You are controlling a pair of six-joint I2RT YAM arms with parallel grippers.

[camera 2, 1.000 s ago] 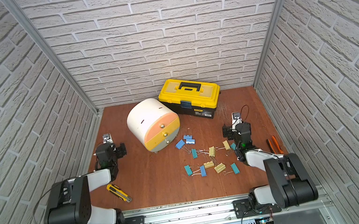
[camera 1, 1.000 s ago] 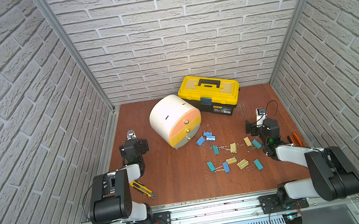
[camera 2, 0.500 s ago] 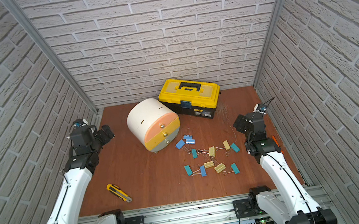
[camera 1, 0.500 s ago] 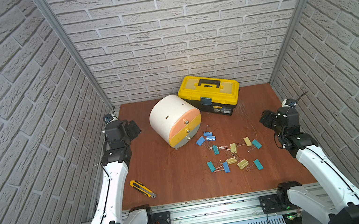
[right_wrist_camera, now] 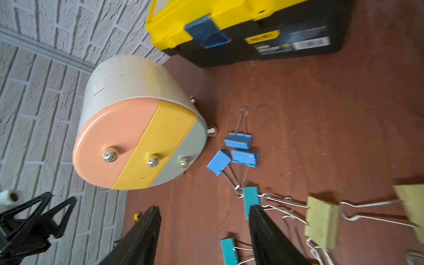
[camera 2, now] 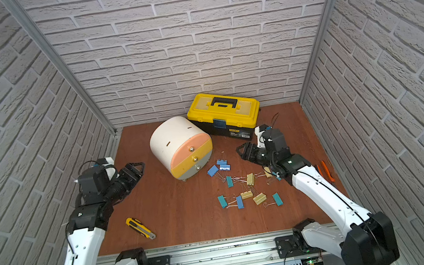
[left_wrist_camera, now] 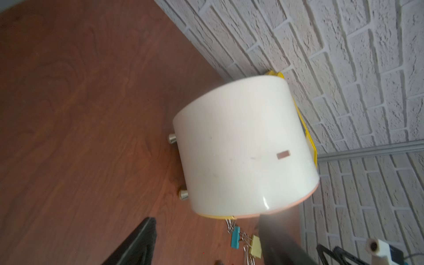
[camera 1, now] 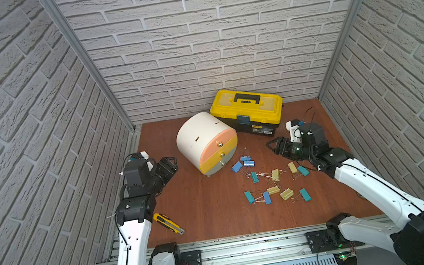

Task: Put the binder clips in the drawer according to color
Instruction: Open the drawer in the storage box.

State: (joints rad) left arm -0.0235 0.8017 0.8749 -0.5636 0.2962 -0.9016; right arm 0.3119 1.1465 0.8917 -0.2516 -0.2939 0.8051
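Observation:
The drawer (camera 1: pixel 206 142) is a white drum cabinet at the table's middle back, its peach, yellow and grey fronts all shut. The binder clips, blue (camera 1: pixel 247 161), teal (camera 1: pixel 249 197) and pale yellow (camera 1: pixel 275 175), lie scattered on the wood to its right. My left gripper (camera 1: pixel 171 164) hovers left of the cabinet, pointing at its white side (left_wrist_camera: pixel 243 151), open and empty (left_wrist_camera: pixel 206 250). My right gripper (camera 1: pixel 273 146) hovers right of the blue clips, facing the drawer fronts (right_wrist_camera: pixel 137 142), open with nothing between its fingers (right_wrist_camera: pixel 204 236).
A yellow-black toolbox (camera 1: pixel 247 109) stands behind the cabinet against the back wall. A yellow utility knife (camera 1: pixel 167 223) lies near the front left. Orange-handled pliers (camera 2: pixel 325 169) rest by the right wall. Brick walls close in three sides.
Both arms have unfolded from their low rest poses and swung inward, so the grippers now point at the cabinet from either side. Clips and cabinet have not moved.

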